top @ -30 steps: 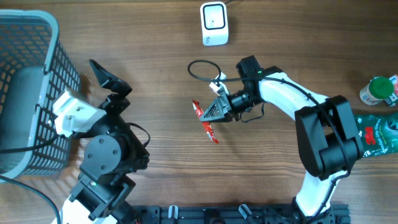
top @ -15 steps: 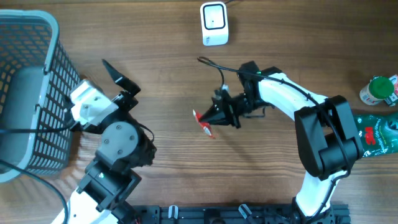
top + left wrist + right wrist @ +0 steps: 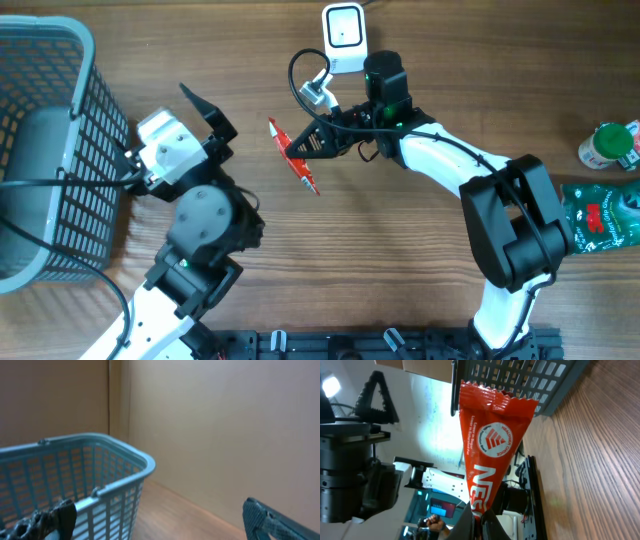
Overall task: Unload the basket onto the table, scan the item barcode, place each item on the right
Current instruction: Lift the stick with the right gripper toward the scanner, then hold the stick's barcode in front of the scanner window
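My right gripper [image 3: 312, 143] is shut on a red snack packet [image 3: 293, 158], holding it above the table just left of and in front of the white barcode scanner [image 3: 344, 38]. The packet hangs edge-on, tilted from upper left to lower right. In the right wrist view the red packet [image 3: 492, 445] sticks out from the closed right gripper [image 3: 481, 520], its white logo facing the camera. My left gripper [image 3: 205, 110] stands open and empty beside the basket. Its dark fingertips [image 3: 270, 520] sit wide apart at the bottom corners of the left wrist view.
A grey-blue mesh basket [image 3: 60, 60] fills the left edge; its rim [image 3: 100, 495] shows close in the left wrist view. A green-capped bottle [image 3: 610, 146] and a green packet [image 3: 605, 215] lie at the far right. The right wrist camera's cable [image 3: 300, 80] loops near the right arm.
My right arm has swung left and toward the back of the table, carrying the red packet closer to the scanner. The left arm has shifted right, away from the basket, still open.
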`<state>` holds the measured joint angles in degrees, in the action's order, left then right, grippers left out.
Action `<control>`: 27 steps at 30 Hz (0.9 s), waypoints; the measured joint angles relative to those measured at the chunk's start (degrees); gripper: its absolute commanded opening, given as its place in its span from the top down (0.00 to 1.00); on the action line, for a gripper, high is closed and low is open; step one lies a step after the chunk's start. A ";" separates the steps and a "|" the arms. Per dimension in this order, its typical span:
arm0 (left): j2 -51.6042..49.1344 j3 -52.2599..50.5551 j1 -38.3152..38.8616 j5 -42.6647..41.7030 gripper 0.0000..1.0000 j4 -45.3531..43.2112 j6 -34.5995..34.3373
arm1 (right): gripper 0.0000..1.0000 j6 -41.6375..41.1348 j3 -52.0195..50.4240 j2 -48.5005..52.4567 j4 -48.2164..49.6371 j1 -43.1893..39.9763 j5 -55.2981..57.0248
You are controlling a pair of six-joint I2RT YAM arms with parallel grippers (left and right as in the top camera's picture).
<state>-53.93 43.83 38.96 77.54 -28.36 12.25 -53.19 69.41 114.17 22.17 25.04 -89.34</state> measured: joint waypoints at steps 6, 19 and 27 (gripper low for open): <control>0.68 1.18 0.28 -7.23 0.00 -49.09 31.98 | 0.96 -0.55 0.00 0.00 0.02 0.00 -0.02; 16.68 9.16 -8.11 -41.51 0.00 26.23 43.01 | 0.96 3.52 -1.20 0.00 0.07 0.00 0.07; 37.70 9.86 -33.53 -58.51 0.00 28.17 6.38 | 0.95 23.32 -1.66 0.04 -29.86 0.59 40.17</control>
<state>-16.23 53.69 5.43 19.03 -0.19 18.63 -29.87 67.75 114.21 -7.68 25.63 -49.17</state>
